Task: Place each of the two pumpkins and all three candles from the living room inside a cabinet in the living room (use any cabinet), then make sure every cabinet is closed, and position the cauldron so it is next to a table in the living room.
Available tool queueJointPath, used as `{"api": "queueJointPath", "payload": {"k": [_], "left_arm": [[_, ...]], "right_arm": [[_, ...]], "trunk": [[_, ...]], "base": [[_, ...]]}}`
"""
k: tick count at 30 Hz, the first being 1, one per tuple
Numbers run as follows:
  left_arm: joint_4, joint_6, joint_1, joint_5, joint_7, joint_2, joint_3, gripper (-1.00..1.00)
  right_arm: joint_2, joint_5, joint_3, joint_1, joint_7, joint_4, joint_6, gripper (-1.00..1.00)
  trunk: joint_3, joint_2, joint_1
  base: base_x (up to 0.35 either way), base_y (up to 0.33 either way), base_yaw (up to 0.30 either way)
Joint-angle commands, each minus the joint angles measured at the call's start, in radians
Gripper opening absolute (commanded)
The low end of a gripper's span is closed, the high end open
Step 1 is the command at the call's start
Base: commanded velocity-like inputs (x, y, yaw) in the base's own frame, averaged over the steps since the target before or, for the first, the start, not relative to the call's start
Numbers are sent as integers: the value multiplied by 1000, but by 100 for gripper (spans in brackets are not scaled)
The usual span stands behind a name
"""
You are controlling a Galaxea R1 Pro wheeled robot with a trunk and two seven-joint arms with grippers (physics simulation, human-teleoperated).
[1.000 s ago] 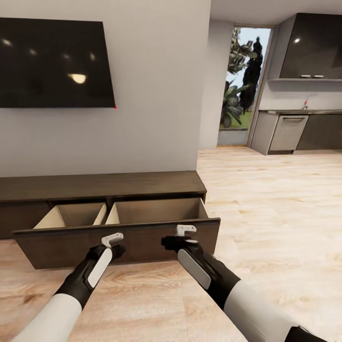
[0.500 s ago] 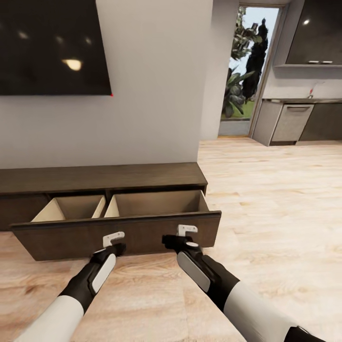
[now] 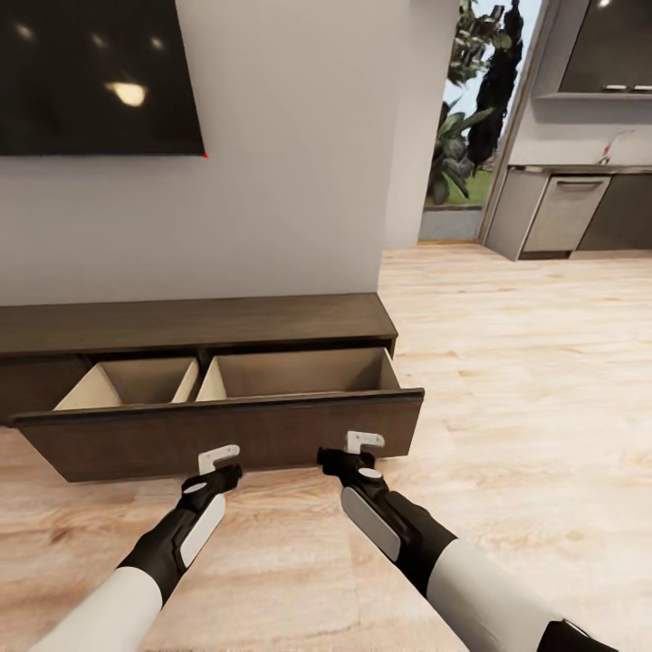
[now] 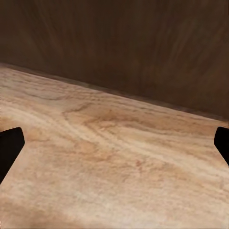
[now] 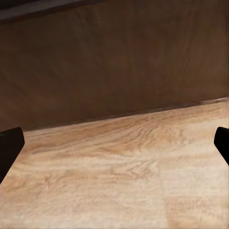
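Head view, lower centre: my left pincer (image 3: 217,455) and right pincer (image 3: 363,443) hang just in front of the cabinet (image 3: 195,323), both spread open and empty, as both wrist views confirm with dark fingertips at the frame edges. The wide drawer (image 3: 226,435) stands pulled out, its two pale compartments bare. No pumpkins or candles are stored yet. I judge the step to be opening the cabinet; next comes fetching the items. The television (image 3: 95,77), upper left, bears no legible writing.
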Motion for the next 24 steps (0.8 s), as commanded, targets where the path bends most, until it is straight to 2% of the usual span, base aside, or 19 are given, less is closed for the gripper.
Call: {"api": "queueJointPath", "payload": {"k": [1, 6, 14, 21, 24], "left_arm": [[-2, 3, -1, 6, 9, 2, -7, 100], [-1, 1, -1, 8, 9, 1, -7, 100], [35, -87, -1, 8, 9, 1, -10, 100], [43, -93, -1, 7, 10, 1, -10, 100], [43, -93, -1, 8, 10, 1, -10, 100]], "right_arm": [[-1, -2, 3, -1, -7, 0, 2, 100], [1, 3, 3, -1, -7, 4, 0, 100], [1, 11, 3, -1, -7, 6, -5, 100], [-1, 14, 6, -2, -6, 9, -33, 100], [2, 28, 43, -3, -6, 10, -87, 100]], "trunk": [[-5, -1, 0], [-24, -2, 2], [-55, -4, 6], [-82, -5, 9], [-82, -5, 9]], "base": [[0, 0, 0], [0, 0, 0], [0, 0, 0], [0, 0, 0], [0, 0, 0]]}}
